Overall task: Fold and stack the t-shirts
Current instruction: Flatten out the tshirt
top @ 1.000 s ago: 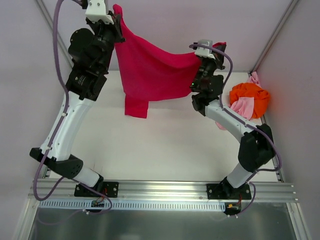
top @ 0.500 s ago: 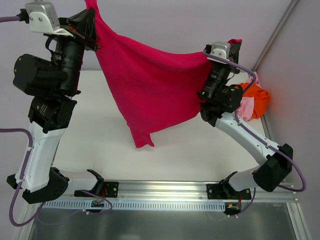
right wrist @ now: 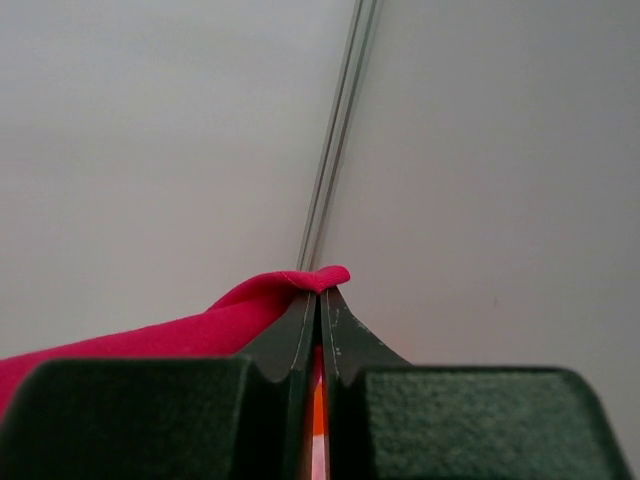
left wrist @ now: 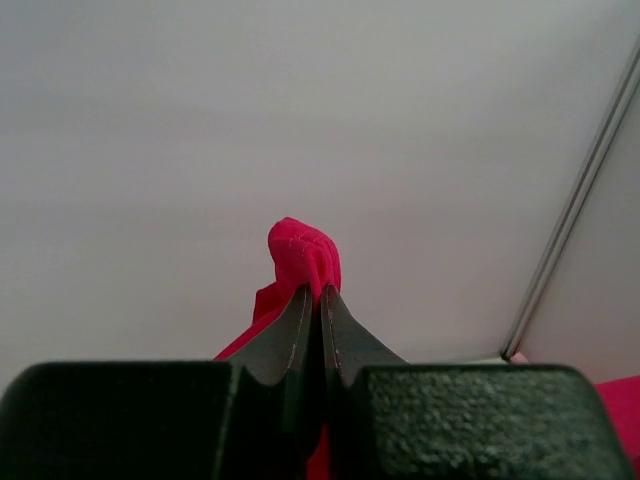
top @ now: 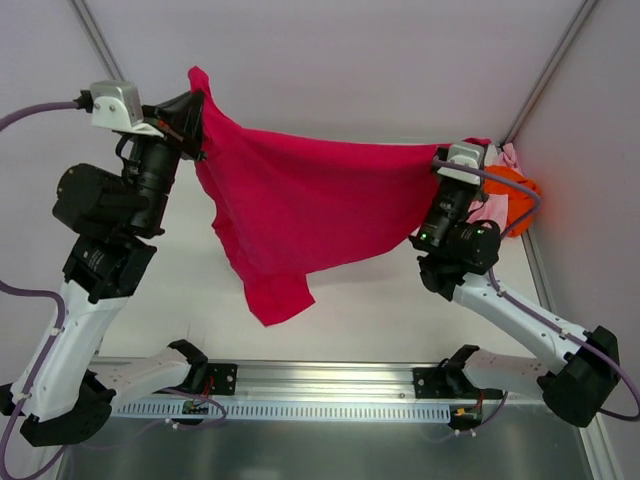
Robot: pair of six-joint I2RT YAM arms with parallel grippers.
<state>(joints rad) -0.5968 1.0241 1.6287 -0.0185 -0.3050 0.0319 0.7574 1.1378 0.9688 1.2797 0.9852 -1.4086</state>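
Crimson t-shirt (top: 310,215) is strung up in the air between both arms in my top view, top edge pulled fairly straight, with the body and one sleeve drooping toward the near-left. The left gripper (top: 196,112) has one upper corner pinched, up high on the left. The right gripper (top: 474,150) has the other corner, a bit lower on the right. Under it is the white table (top: 380,310), plain and matte. At its far-right corner the orange t-shirt (top: 515,182) sits in a crumpled heap with the pale pink t-shirt (top: 493,208) bunched against it, partly hidden behind the right arm. Pale grey walls (top: 350,60) box the table in, thin metal frame posts (top: 548,70) run up the corners, and a silver rail (top: 330,375) carries both arm bases along the near edge.

Left wrist cam: the fingers are pressed together, with a little nub of crimson cloth poking out past the tips. Behind that I get blank grey wall and one post slanting up the right side.

Right wrist cam: same deal, jaws squeezed tight on a fold of the crimson t-shirt, cloth trailing off to the lower left. A sliver of orange shows low down in the slit between the fingers. Two walls meet at a post right behind the tips.
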